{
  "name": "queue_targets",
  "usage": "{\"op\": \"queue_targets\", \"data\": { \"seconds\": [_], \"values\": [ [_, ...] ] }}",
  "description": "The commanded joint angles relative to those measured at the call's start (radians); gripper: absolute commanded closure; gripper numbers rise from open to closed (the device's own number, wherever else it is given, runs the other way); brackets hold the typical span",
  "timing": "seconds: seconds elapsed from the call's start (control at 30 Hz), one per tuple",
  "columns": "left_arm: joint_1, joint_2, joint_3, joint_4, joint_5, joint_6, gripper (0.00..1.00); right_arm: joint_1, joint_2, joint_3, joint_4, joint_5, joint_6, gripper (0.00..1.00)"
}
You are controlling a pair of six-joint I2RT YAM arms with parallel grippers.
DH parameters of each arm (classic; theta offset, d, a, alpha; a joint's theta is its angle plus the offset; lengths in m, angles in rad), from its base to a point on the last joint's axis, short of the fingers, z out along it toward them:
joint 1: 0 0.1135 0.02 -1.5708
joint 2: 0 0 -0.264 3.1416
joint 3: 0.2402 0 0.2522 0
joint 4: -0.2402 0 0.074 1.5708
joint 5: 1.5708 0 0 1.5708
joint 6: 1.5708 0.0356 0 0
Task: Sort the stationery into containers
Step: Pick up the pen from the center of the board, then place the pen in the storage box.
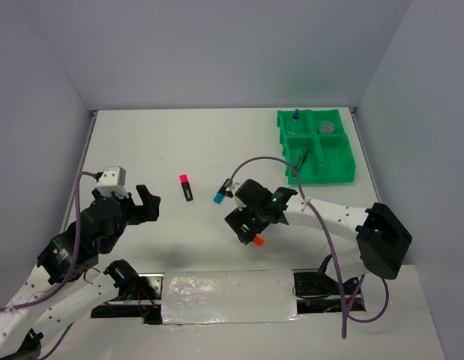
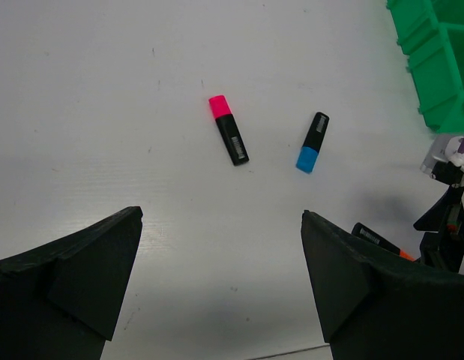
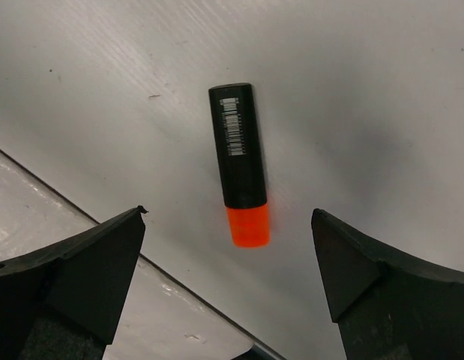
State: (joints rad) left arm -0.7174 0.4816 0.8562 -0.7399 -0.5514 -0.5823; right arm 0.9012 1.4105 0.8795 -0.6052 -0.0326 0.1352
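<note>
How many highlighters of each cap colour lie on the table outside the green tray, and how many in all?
Pink highlighter: 1
Blue highlighter: 1
Orange highlighter: 1
Total: 3

The place is a robotics lab test cell. A white table is boxed on three sides by plain pale-grey panels. A left arm and a right arm are bolted at its near edge, purple cables looping loose, shiny tape stuck between their bases. On the table lie a green divided tray and loose highlighters.
</note>
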Motion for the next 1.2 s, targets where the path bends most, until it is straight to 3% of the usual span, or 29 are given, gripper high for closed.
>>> {"op": "queue_targets", "data": {
  "seconds": [0.0,0.33,0.4,0.43,0.47,0.6,0.73,0.9,0.93,1.0,1.1,1.17],
  "values": [
    [0.004,-0.001,0.000,0.025,-0.002,-0.002,0.01,0.019,0.000,0.003,0.021,0.000,0.035,0.01],
    [0.004,-0.009,-0.005,0.039,0.019,0.015,0.01,0.027,0.249,0.030,0.021,0.062,0.092,0.12],
    [0.004,-0.008,-0.005,0.042,0.025,0.018,0.01,0.031,0.268,0.023,0.038,0.042,0.089,0.38],
    [0.004,-0.005,-0.005,0.043,0.027,0.018,0.01,0.036,0.271,0.019,0.044,0.037,0.089,0.83],
    [0.004,-0.003,-0.005,0.043,0.028,0.019,0.01,0.041,0.266,0.018,0.045,0.040,0.095,1.00],
    [0.004,0.008,-0.002,0.043,0.028,0.021,0.01,0.042,0.176,0.016,0.106,0.059,0.103,1.00],
    [0.004,0.003,-0.003,0.042,0.027,0.018,0.01,-0.059,-0.051,-0.005,0.173,0.072,0.128,1.00],
    [0.004,-0.001,-0.005,0.045,0.030,0.022,0.01,-0.417,-0.254,0.032,0.108,0.271,0.143,1.00],
    [0.004,-0.001,-0.005,0.045,0.033,0.022,0.01,-0.474,-0.257,0.044,0.108,0.340,0.133,1.00],
    [0.004,0.000,-0.005,0.047,0.033,0.024,0.01,-0.661,-0.219,0.097,0.108,0.373,0.104,1.00],
    [0.006,-0.001,-0.005,0.048,0.038,0.025,0.01,-0.844,-0.135,0.174,0.137,0.405,0.118,1.00],
    [0.004,-0.003,-0.006,0.050,0.041,0.027,0.01,-0.880,-0.098,0.212,0.159,0.460,0.144,1.00]
  ]
}}
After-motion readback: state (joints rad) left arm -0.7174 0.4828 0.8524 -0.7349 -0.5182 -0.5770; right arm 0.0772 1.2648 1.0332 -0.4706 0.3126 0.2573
